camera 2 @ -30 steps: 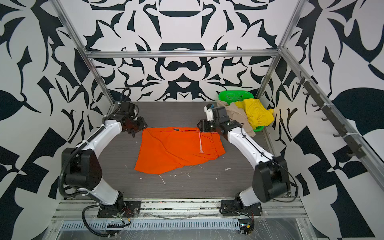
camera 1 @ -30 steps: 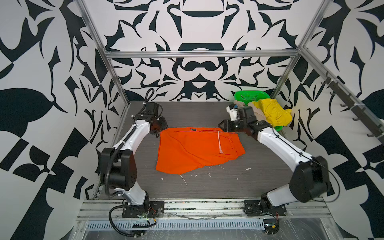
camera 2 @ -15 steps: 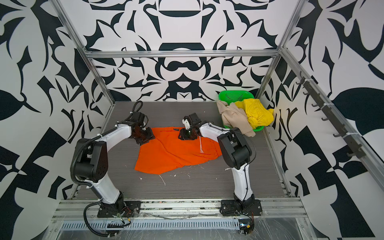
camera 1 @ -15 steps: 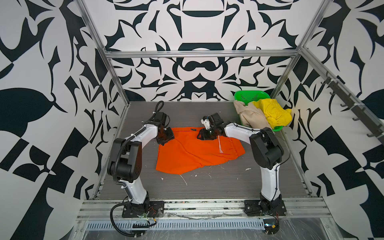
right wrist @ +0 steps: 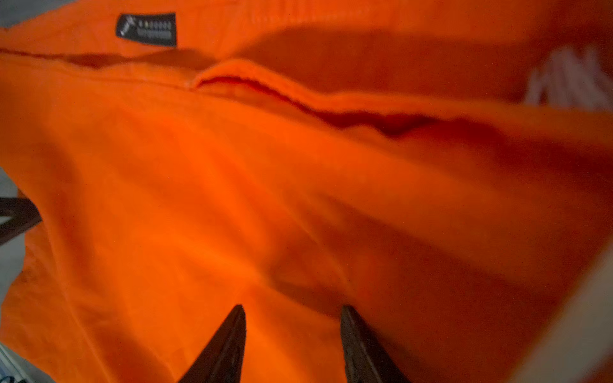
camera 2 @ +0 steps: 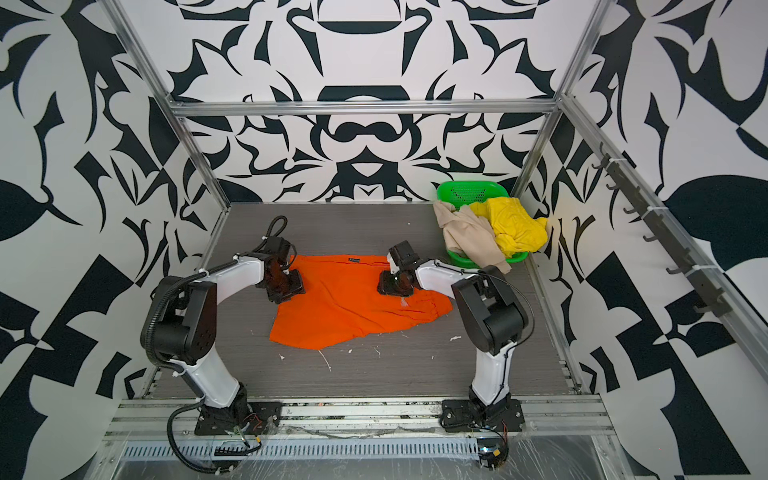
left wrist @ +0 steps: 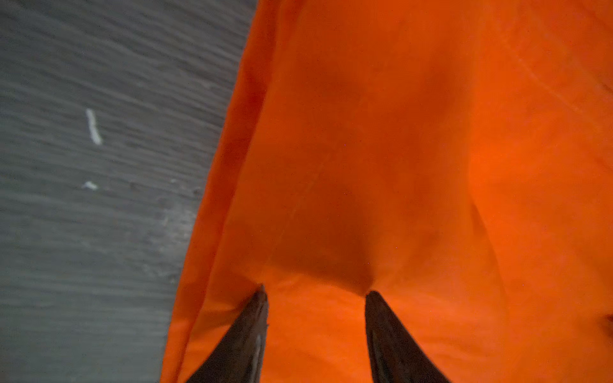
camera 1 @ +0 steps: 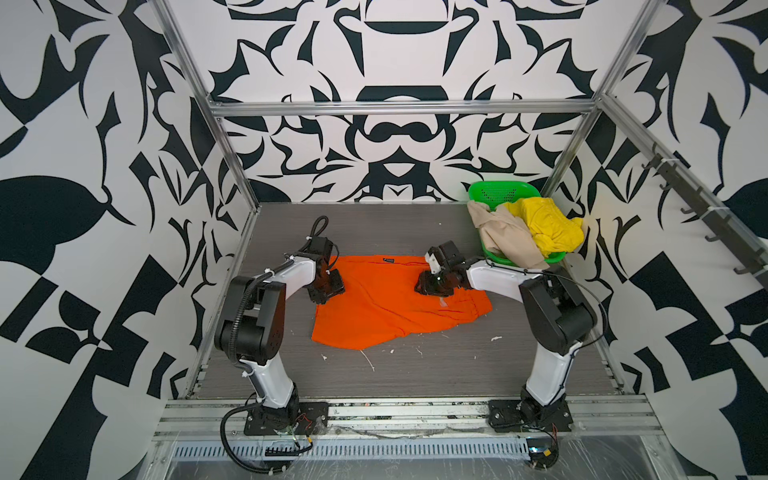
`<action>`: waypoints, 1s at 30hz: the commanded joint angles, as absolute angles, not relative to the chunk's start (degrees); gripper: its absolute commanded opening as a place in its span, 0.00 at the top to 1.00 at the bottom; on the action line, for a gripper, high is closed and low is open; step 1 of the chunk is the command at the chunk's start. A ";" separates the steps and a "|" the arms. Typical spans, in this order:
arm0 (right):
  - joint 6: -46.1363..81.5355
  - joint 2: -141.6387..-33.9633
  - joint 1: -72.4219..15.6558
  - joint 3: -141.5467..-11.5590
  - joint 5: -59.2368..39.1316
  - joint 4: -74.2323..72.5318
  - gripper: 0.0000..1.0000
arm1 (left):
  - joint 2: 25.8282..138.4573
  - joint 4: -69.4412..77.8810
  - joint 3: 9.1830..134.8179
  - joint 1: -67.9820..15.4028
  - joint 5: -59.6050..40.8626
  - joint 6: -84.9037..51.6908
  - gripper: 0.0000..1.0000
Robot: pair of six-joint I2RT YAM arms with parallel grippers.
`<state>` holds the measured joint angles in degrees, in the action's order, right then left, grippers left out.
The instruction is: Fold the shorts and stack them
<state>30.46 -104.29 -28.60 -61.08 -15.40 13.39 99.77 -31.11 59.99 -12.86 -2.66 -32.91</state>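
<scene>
The orange shorts (camera 1: pixel 382 307) (camera 2: pixel 345 307) lie spread flat on the grey table, waistband toward the back wall. My left gripper (camera 1: pixel 328 291) (left wrist: pixel 315 291) is low over their left edge, open, its fingertips (left wrist: pixel 260 298) down on the cloth. Over the upper right part, near the white drawstring (right wrist: pixel 564 79), my right gripper (camera 1: pixel 428 286) (right wrist: pixel 292 310) is also open with only flat cloth between its tips. The beige shorts (camera 1: pixel 507 241) and the yellow shorts (camera 1: pixel 544 224) hang crumpled over the basket at the back right.
A green perforated basket (camera 1: pixel 498 191) (camera 2: pixel 469 191) stands in the back right corner against the frame post. Small white scraps (camera 1: pixel 368 359) lie on the table in front of the orange shorts. Patterned walls close in on three sides.
Both grippers have come forward and down from the back corners of the orange shorts onto the cloth. The right arm's elbow has swung up and inward. The shorts lie as before.
</scene>
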 commanded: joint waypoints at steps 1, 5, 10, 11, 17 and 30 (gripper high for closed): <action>30.32 -100.02 -28.82 -58.51 -12.65 16.08 0.48 | 97.88 -33.86 57.24 -12.66 -1.23 -32.37 0.48; 22.55 -98.02 -29.08 -64.56 -13.37 16.26 0.44 | 96.44 -33.60 56.67 -12.63 -0.90 -32.10 0.47; 9.67 -105.43 -30.51 -79.54 -19.97 19.37 0.37 | 97.00 -32.64 56.86 -12.66 -1.37 -32.26 0.47; 7.55 -107.68 -31.08 -82.79 -20.68 20.15 0.37 | 97.27 -32.48 56.86 -12.66 -1.39 -32.31 0.47; 2.86 -120.17 -34.37 -97.51 -25.53 22.46 0.37 | 98.17 -32.24 57.53 -12.66 -1.13 -32.34 0.47; 4.19 -134.93 -37.00 -110.46 -36.31 26.54 0.40 | 99.40 -32.76 58.33 -12.61 0.03 -32.70 0.47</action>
